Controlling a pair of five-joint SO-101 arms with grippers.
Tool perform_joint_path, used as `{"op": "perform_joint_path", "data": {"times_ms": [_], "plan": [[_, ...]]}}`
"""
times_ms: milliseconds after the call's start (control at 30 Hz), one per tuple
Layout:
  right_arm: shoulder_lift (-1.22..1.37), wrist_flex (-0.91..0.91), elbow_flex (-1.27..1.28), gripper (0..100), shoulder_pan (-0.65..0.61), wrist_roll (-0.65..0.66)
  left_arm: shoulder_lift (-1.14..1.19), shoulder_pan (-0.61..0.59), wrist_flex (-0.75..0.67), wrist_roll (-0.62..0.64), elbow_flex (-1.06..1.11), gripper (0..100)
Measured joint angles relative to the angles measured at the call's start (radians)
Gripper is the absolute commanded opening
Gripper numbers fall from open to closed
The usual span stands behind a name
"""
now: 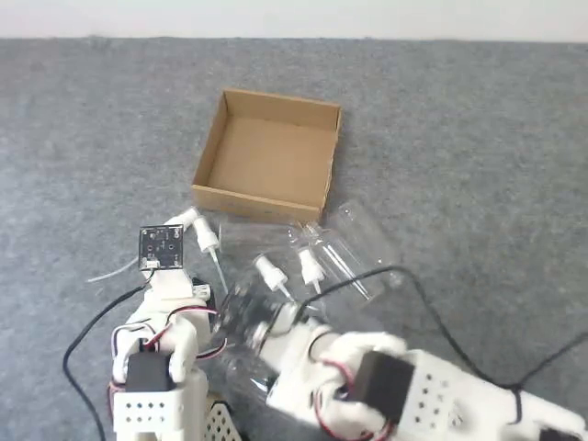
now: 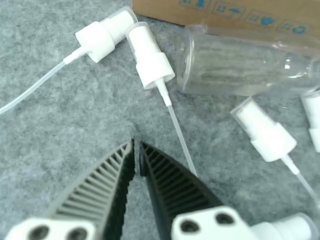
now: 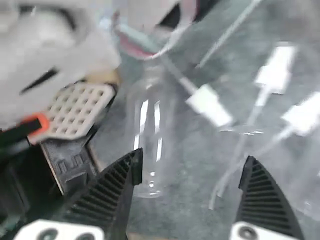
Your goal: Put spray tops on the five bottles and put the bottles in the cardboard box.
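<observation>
The cardboard box [image 1: 269, 156] sits open on the grey bench [image 1: 478, 138]. A clear bottle [image 2: 240, 65] lies on its side just beside the box's near wall, the one facing the arms. More clear bottles lie on the bench near that wall's right corner, among them a slanted bottle [image 1: 360, 237].

Near the left end of the same wall lie two loose tops, the first spray top [image 2: 102, 35] and the second spray top [image 2: 150, 62]. Their heads are close together and point toward the box, and their thin dip tubes trail away from it. A third spray top [image 2: 265, 135] lies farther from the box, on the arms' side of the clear bottle.

The left end effector [image 2: 136, 146] has its fingers pressed almost together with nothing between them. Its tips are over bare bench, farther from the box than the pair of tops and just beside the second spray top's tube.

The right end effector [image 3: 190, 170] has its fingers partly open and holds nothing. It is low over the bench, well back from the box, with a lying bottle [image 3: 149, 145] just beside one finger. Blurred spray tops show beyond it.
</observation>
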Motion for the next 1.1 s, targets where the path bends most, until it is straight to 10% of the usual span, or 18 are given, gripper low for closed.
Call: {"op": "perform_joint_path", "data": {"times_ms": [1100], "plan": [[0.367,-0.176,0.155,28.1,-0.021,-0.051,0.000,-0.002,0.000,0.000,0.000,2]]}}
